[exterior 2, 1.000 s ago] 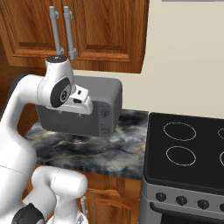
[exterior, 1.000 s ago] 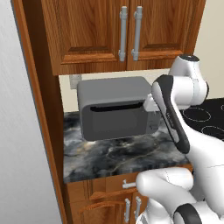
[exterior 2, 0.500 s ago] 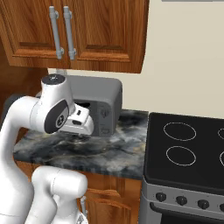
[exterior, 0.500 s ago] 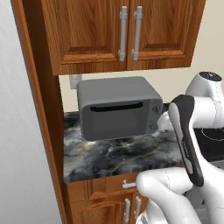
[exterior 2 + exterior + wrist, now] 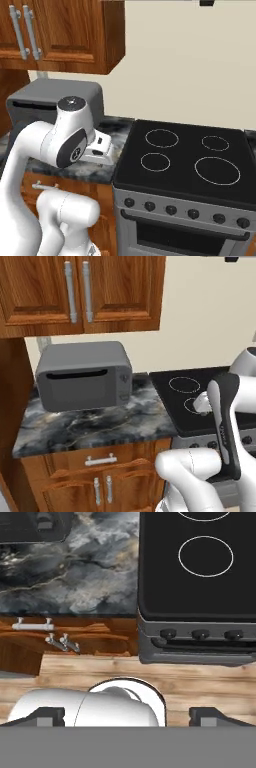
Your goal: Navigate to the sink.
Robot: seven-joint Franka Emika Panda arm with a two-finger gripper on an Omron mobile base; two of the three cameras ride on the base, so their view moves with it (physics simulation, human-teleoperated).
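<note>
The sink is out of view. My gripper (image 5: 129,716) hangs over the wooden floor in front of the cabinets, its two dark fingertips (image 5: 50,714) far apart with nothing between them, so it is open. In the right base view my folded arm holds the hand (image 5: 101,148) just in front of the counter's edge, left of the stove. The flat black stovetop (image 5: 185,160) with ring burners lies straight ahead, and it is not the sink.
A grey microwave (image 5: 82,381) stands on the marbled countertop (image 5: 100,423) at the left, under wooden wall cabinets (image 5: 80,291). The oven front with its knobs (image 5: 192,215) sits below the stovetop. Lower cabinet doors with metal handles (image 5: 62,643) face the floor.
The whole picture has slid left, so the base has driven to the right. The microwave now sits further left and the stovetop has come into full view.
</note>
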